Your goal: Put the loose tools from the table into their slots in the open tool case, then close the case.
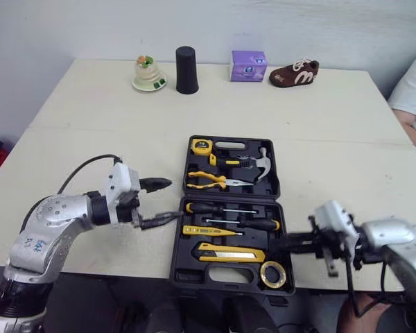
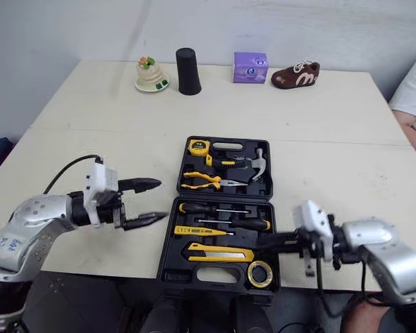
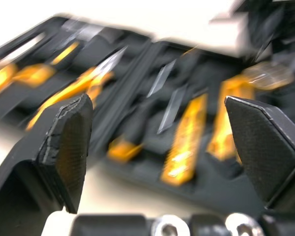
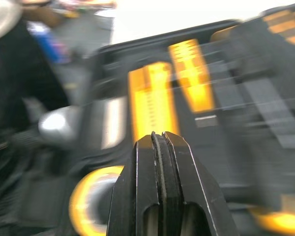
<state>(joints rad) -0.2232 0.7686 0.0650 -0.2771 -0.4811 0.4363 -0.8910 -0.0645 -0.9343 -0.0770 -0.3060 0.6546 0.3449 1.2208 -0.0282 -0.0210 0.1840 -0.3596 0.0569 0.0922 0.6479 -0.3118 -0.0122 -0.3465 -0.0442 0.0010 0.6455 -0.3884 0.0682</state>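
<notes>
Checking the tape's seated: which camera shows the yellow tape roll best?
Left eye view: the tape roll lies whole in the near right corner of the tool case. The right eye view shows the same; the right wrist view catches part of it.

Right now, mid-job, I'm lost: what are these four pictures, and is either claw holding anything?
The machine is a two-armed humanoid robot. The two wide pictures come from cameras in its head, looking down at a table. The two close-ups come from wrist cameras, each looking along its own claw's fingers.

On the table lies an open tool case. Seated in it are a hammer, pliers, screwdrivers, a knife and a roll of tape. At the far edge stand a black cup, a purple box, a brown shoe and a small dish.

The left claw is open and empty beside the case. The right claw is shut on nothing at the opposite side.
</notes>
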